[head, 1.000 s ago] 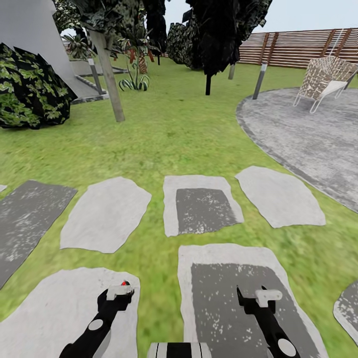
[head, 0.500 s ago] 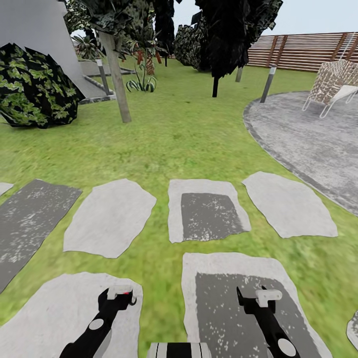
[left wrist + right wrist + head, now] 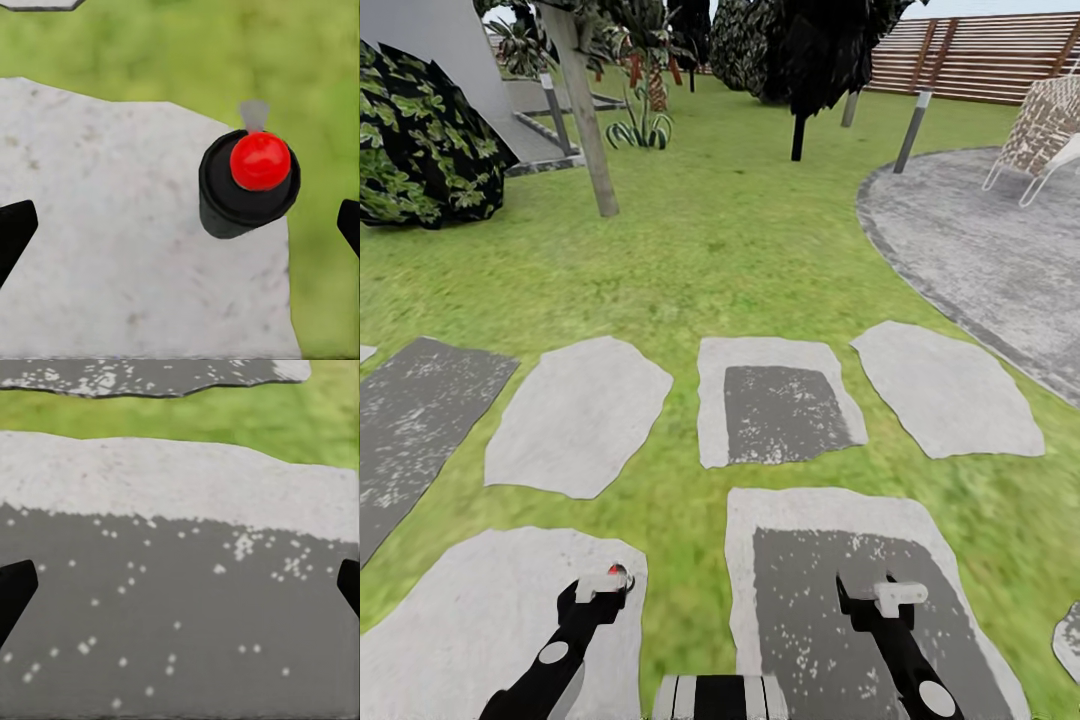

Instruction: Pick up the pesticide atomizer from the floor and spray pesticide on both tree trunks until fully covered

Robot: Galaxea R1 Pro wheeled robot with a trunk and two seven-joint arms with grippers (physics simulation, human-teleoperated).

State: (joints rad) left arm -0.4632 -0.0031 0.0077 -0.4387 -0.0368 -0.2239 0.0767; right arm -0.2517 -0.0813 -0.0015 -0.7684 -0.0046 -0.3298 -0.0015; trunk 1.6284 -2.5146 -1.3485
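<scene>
Lawn [image 3: 700, 260] spreads ahead with grey stepping stones [image 3: 578, 412] across the near ground, a pale trunk [image 3: 586, 120] standing far left and a paved circle [image 3: 1000, 250] at right. Left gripper [image 3: 603, 586] hangs over a near-left stone, fingers spread wide with nothing clamped; in its wrist view a small black cylinder with a red cap [image 3: 251, 180] sits between the tips, whether it is the atomizer I cannot tell. Right gripper [image 3: 895, 595] hangs open and empty over the dark-centred stone [image 3: 830, 600] at near right.
</scene>
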